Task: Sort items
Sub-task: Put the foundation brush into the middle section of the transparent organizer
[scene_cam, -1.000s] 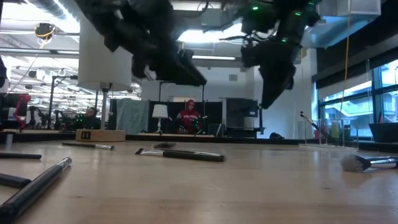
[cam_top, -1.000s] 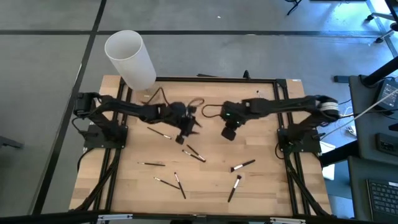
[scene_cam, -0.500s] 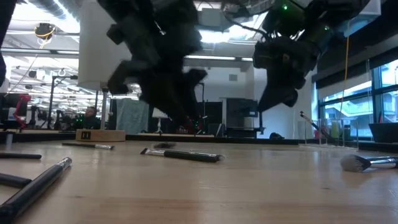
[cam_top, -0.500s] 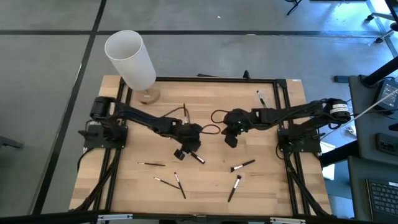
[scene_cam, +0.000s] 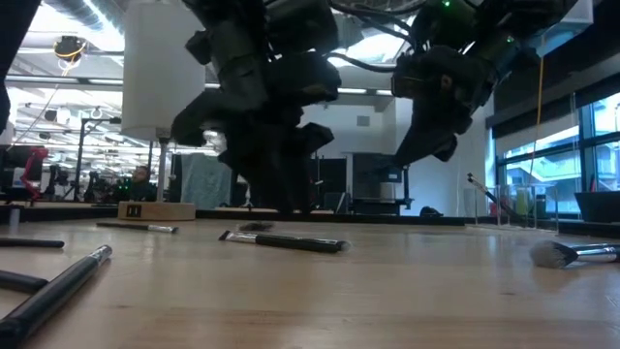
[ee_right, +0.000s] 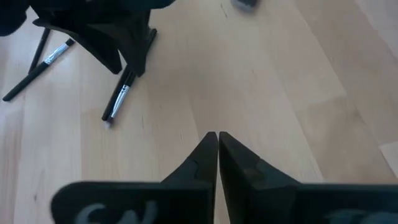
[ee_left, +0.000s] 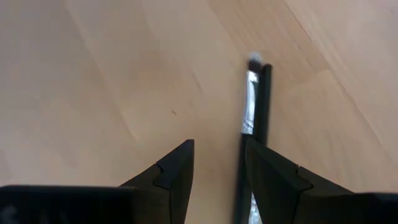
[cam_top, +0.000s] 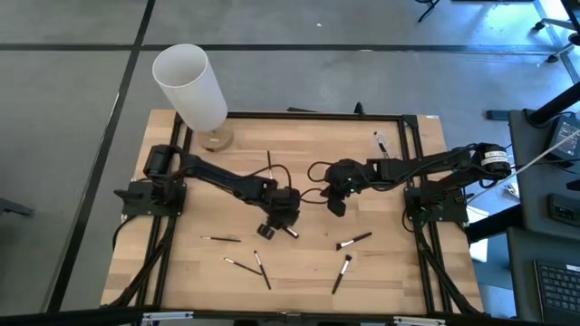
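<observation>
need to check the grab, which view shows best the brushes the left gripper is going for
The left wrist view: two brushes lie side by side just ahead of the open left gripper. In the high view the gripper mostly covers them. The low view shows them side-on; the right wrist view, farther off.

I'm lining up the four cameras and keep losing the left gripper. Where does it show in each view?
High view: left gripper, mid-table over a pair of brushes.
Low view: centre, reaching down to the table.
Left wrist view: its own open fingers at the bottom, the pair by one finger.
Right wrist view: in one corner.
Shared landmark: that pair of brushes.
</observation>
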### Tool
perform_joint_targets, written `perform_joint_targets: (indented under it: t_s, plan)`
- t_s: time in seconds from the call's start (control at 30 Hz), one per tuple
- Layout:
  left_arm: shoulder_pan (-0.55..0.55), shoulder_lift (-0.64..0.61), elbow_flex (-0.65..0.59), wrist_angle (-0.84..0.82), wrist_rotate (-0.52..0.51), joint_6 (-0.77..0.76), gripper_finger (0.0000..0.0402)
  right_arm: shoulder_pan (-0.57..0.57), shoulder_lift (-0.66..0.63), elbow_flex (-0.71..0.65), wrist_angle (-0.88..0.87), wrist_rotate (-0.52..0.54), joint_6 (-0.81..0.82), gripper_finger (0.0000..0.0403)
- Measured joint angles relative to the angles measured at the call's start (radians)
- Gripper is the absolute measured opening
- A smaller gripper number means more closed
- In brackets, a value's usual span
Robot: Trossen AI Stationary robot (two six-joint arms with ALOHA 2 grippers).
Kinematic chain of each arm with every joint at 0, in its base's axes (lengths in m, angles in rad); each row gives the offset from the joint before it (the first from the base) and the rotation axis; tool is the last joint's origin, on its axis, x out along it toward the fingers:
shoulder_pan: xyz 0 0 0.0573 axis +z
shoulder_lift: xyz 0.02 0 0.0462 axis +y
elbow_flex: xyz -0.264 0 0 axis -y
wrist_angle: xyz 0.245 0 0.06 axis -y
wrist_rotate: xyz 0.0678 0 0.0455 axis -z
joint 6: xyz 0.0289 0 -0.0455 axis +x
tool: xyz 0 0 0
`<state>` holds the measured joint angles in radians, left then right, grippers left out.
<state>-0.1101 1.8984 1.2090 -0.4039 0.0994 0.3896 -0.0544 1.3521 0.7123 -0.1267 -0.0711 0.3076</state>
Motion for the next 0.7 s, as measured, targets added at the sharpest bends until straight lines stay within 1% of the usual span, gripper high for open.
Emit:
perform_joint_targets:
  t_s: [0.1,0.23,0.3,0.63,0.7]
  plan:
    - [-0.015,0.000,-0.008,-0.006,-0.004,-0.009,0.0141,0.008,0.000,0.000,-0.003,0.012,0.004,0.0017]
    - [-0.027,0.000,-0.010,-0.015,-0.072,-0.001,0.0141,0.019,0.000,0.000,-0.009,0.049,0.027,0.0017]
    - [-0.026,0.000,-0.010,-0.016,-0.086,-0.001,0.0141,0.020,0.000,0.000,-0.015,0.052,0.040,0.0017]
    - [-0.025,0.026,-0.013,-0.032,-0.081,0.003,0.0141,0.061,0.000,0.000,-0.032,0.053,0.076,0.0017]
    - [-0.025,0.034,-0.011,-0.015,-0.082,0.013,0.0141,0.067,0.000,0.000,-0.040,0.060,0.081,0.0017]
